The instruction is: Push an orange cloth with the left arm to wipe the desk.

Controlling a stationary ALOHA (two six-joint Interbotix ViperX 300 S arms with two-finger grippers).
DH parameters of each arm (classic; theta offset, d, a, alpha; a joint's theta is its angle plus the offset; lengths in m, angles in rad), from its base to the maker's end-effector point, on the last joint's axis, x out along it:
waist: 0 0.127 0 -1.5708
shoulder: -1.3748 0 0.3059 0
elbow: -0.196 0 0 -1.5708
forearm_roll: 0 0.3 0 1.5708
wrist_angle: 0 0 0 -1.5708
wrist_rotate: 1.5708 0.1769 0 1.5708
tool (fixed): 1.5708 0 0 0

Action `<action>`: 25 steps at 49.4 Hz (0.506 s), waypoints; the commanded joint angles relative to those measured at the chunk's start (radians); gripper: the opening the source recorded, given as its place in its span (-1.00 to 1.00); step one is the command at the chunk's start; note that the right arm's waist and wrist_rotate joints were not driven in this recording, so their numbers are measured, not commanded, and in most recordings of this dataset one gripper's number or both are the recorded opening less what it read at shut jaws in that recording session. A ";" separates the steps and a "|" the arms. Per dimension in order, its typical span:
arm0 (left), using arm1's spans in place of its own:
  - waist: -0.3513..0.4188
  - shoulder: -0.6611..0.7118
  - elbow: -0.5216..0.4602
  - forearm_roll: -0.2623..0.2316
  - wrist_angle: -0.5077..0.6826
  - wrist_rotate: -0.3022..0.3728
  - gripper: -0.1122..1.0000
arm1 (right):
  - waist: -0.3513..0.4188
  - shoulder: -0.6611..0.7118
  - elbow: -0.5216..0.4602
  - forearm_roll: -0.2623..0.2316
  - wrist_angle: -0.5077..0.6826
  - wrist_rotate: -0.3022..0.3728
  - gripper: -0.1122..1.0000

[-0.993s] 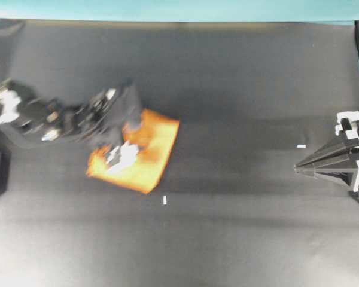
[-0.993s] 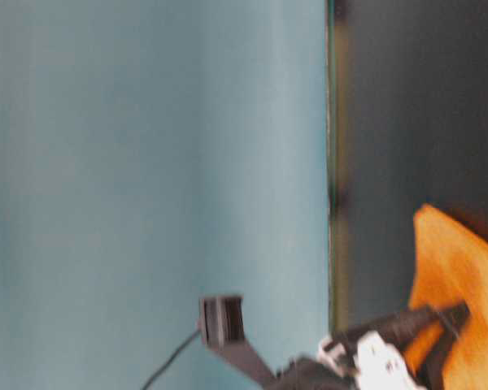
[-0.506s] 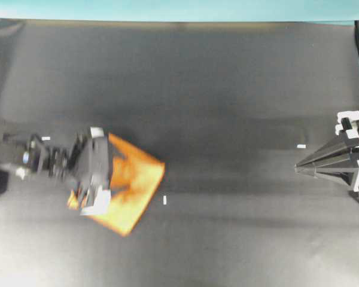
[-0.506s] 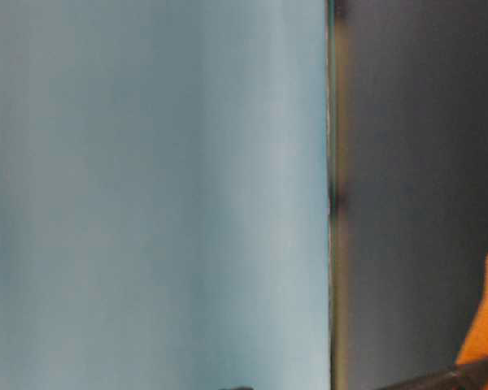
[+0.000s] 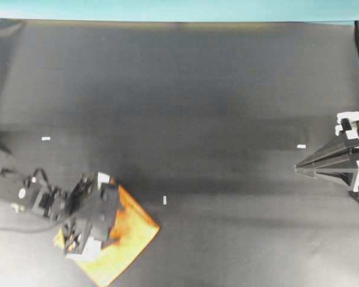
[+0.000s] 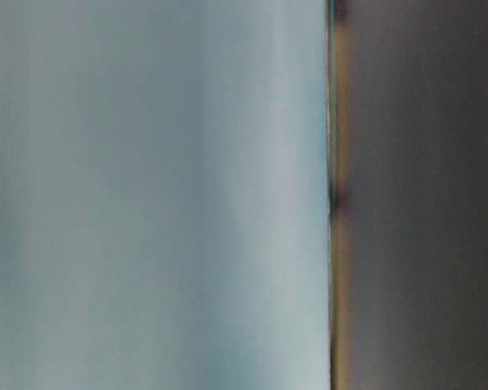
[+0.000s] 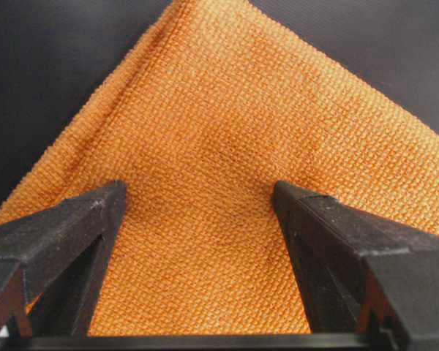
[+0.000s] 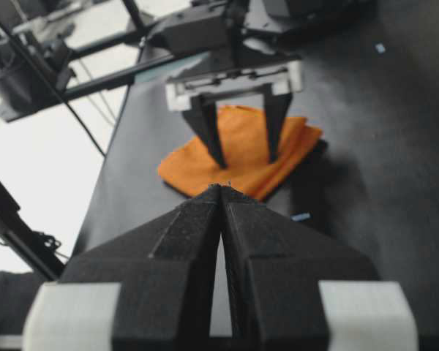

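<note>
The orange cloth (image 5: 131,230) lies flat on the black desk (image 5: 197,107) near its front left corner. My left gripper (image 5: 110,218) points down onto it. In the left wrist view the cloth (image 7: 227,131) fills the frame, and the left gripper (image 7: 197,194) is open, both fingertips (image 7: 110,201) pressed on the fabric with nothing between them. My right gripper (image 5: 299,168) is shut and empty at the right edge. Its view shows its shut tip (image 8: 221,189), the cloth (image 8: 238,164) and the left gripper (image 8: 241,139) standing on it. The table-level view shows neither the cloth nor a gripper.
Small white tape marks (image 5: 164,200) (image 5: 45,139) (image 5: 301,146) lie on the desk. A teal strip (image 5: 179,9) runs along the far edge. The desk's front edge is close below the cloth. The table-level view is a blur of teal wall (image 6: 146,195) and dark desk.
My left arm has slid the cloth from left of centre toward the front left corner, turning it, and both have left the table-level view. The right arm has not moved.
</note>
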 commanded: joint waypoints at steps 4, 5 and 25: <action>-0.046 -0.015 -0.043 0.003 0.044 -0.031 0.65 | -0.002 0.006 -0.005 0.000 -0.008 0.000 -0.80; -0.051 -0.015 -0.048 0.005 0.051 -0.031 0.65 | -0.002 0.006 -0.005 0.000 -0.008 0.000 -0.80; -0.100 -0.014 -0.115 0.003 0.123 -0.021 0.65 | 0.000 0.005 0.000 0.000 -0.011 0.000 -0.80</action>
